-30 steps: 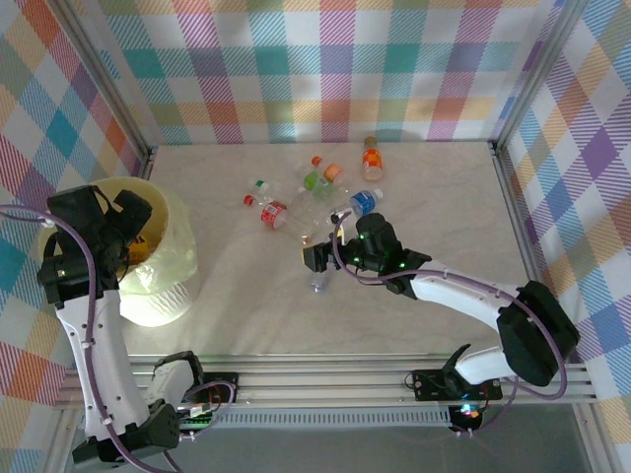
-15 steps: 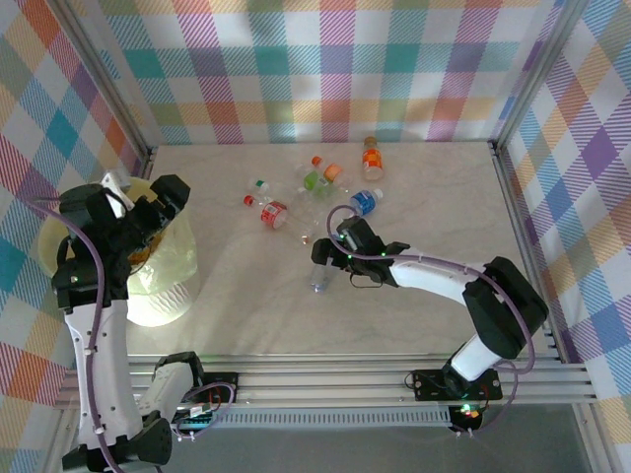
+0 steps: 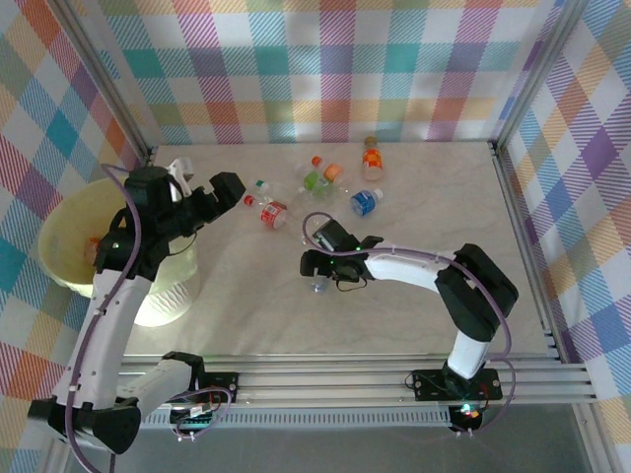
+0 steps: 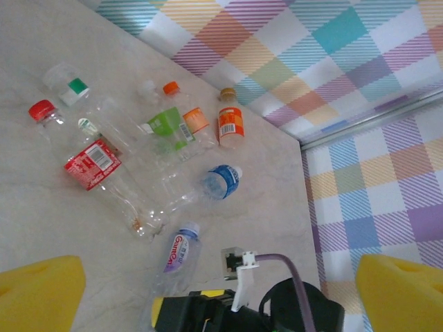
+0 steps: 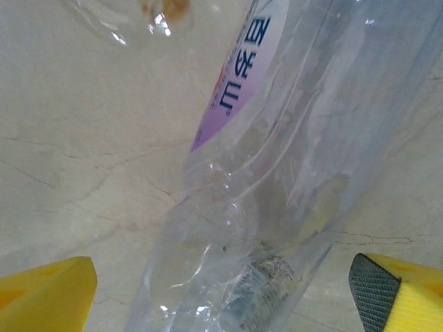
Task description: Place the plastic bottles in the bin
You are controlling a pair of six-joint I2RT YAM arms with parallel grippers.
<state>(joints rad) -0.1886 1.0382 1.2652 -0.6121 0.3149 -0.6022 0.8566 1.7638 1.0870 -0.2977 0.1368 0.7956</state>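
Right of the large round pale yellow-cream plastic bin (image 3: 59, 251), on the pale marbled worktop (image 3: 444, 212), the small plastic bottles (image 3: 317, 180) lie scattered, none touching the bin.

Nearest the bin are a clear bottle with red label and red cap (image 4: 90, 163) and a clear bottle with green cap (image 4: 73, 84). Farther from it lie a clear bottle with green label (image 4: 163, 123), a clear bottle with orange label and orange cap (image 4: 195, 119), an orange bottle with tan cap (image 4: 230, 123) and a clear bottle with blue label (image 4: 221, 181).

Also right of the bin, but nearer the arm bases than that cluster, a dented clear bottle with purple-and-white label (image 5: 277, 138) lies flat. The right fingers (image 5: 45, 294) stand apart with one yellow pad on each side of it, not clamped.

Between the bin and the bottles, just past the bin's right rim, the left fingers (image 4: 38, 290) are spread wide and hold nothing.

Inside the bin a small orange shape (image 3: 94, 241) shows, too small to identify; the rest of its contents cannot be made out.
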